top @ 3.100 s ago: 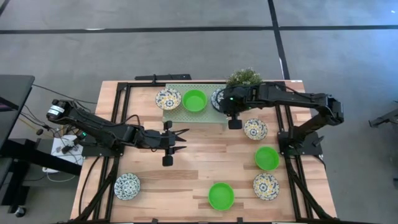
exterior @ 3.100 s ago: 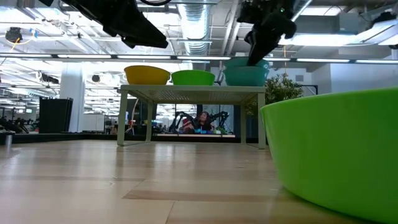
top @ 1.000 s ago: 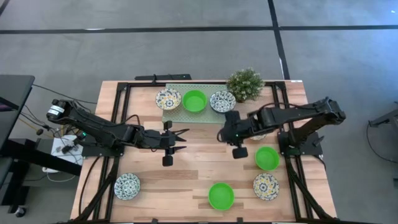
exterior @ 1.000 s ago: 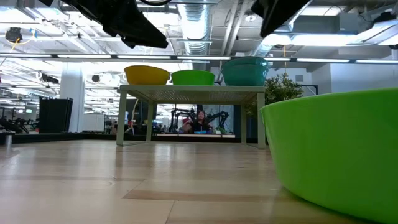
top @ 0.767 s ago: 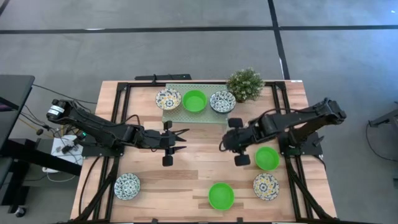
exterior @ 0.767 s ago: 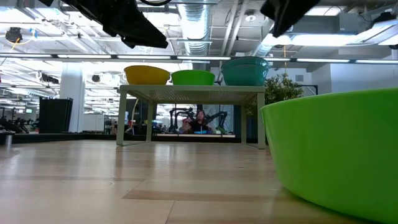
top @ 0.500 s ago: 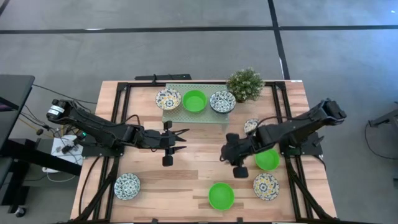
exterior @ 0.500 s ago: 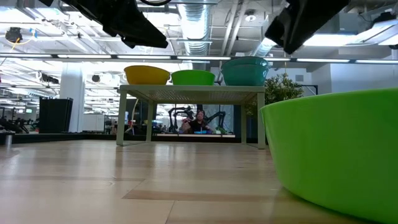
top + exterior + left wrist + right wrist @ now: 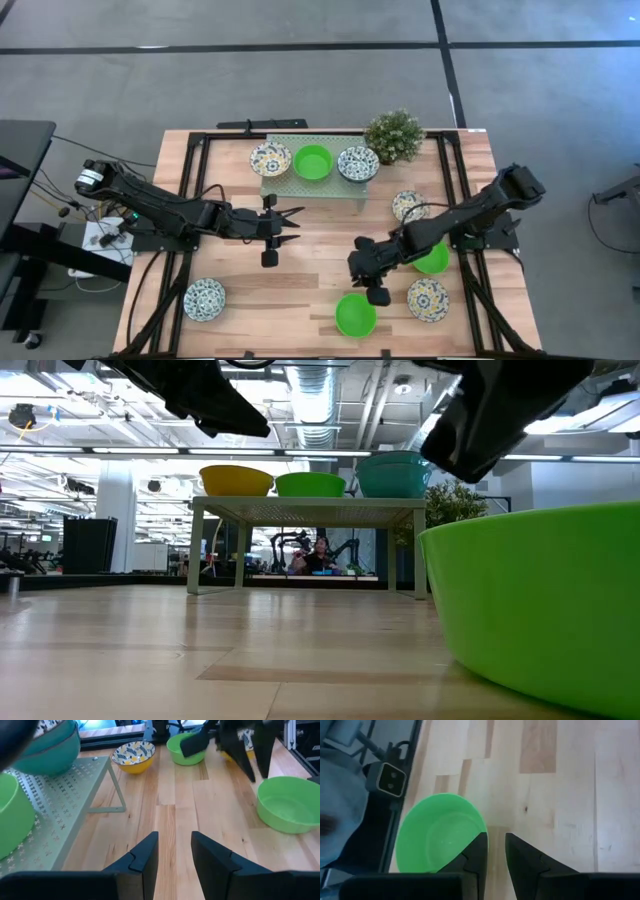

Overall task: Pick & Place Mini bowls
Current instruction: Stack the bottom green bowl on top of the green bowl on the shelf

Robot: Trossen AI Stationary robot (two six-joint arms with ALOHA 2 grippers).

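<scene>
Right gripper [image 9: 493,851]: fingers narrowly parted, holding nothing, poised over the rim of a green bowl [image 9: 440,834] at the table's [image 9: 310,260] near edge. Left gripper [image 9: 172,851]: fingers slightly apart, empty, mid-table. Four bowls sit on the rack [image 9: 310,182], two of them stacked; a plant [image 9: 394,135] stands beside.

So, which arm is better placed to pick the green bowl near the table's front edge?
The right. Its gripper hangs open just above that green bowl, which shows at the left of its wrist view. The left gripper waits at mid-table, farther away.
</scene>
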